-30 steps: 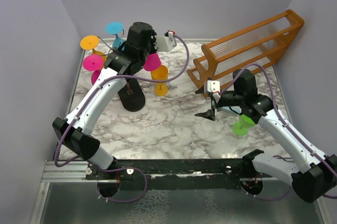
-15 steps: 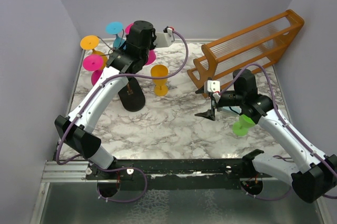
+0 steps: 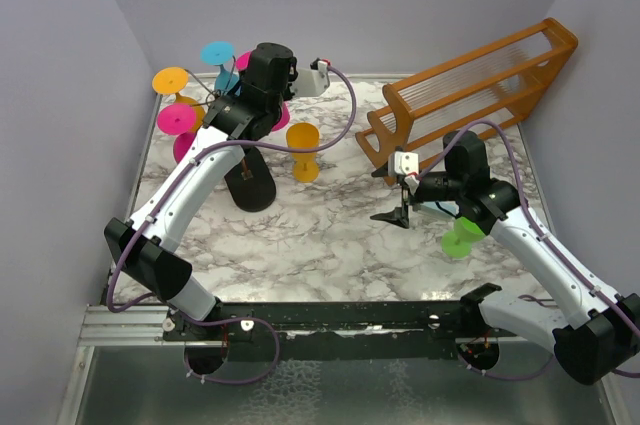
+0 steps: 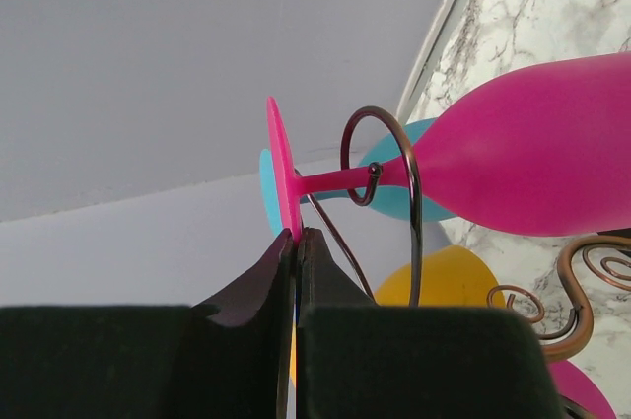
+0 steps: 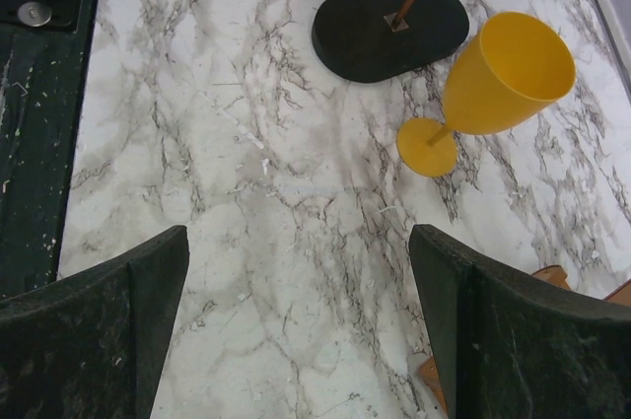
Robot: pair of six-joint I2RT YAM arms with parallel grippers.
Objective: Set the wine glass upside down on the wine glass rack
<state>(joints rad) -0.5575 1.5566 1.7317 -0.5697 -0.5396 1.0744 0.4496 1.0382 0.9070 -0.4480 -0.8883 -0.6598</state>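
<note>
The wine glass point(image 4: 532, 158) is magenta and lies nearly level, bowl to the right. Its stem rests in a curled hook of the dark wire wine glass rack point(image 4: 381, 157). My left gripper point(image 4: 297, 234) is shut on the rim of the glass's round foot. From the top view the left gripper point(image 3: 256, 70) is at the rack's crown, with part of the magenta glass point(image 3: 242, 60) showing behind it. The rack's black oval base point(image 3: 250, 186) sits below. My right gripper point(image 3: 400, 207) hangs open and empty over the marble, as the right wrist view point(image 5: 296, 311) also shows.
Orange point(image 3: 171, 79), cyan point(image 3: 218, 52) and pink point(image 3: 176, 118) glasses hang on the rack. A yellow glass point(image 3: 303, 150) stands upright beside the base. A green glass point(image 3: 460, 238) stands upright by the right arm. The wooden slatted rack point(image 3: 470, 95) leans at the back right.
My left gripper has moved the magenta glass only slightly at the rack's hooks. The right arm has stayed still.
</note>
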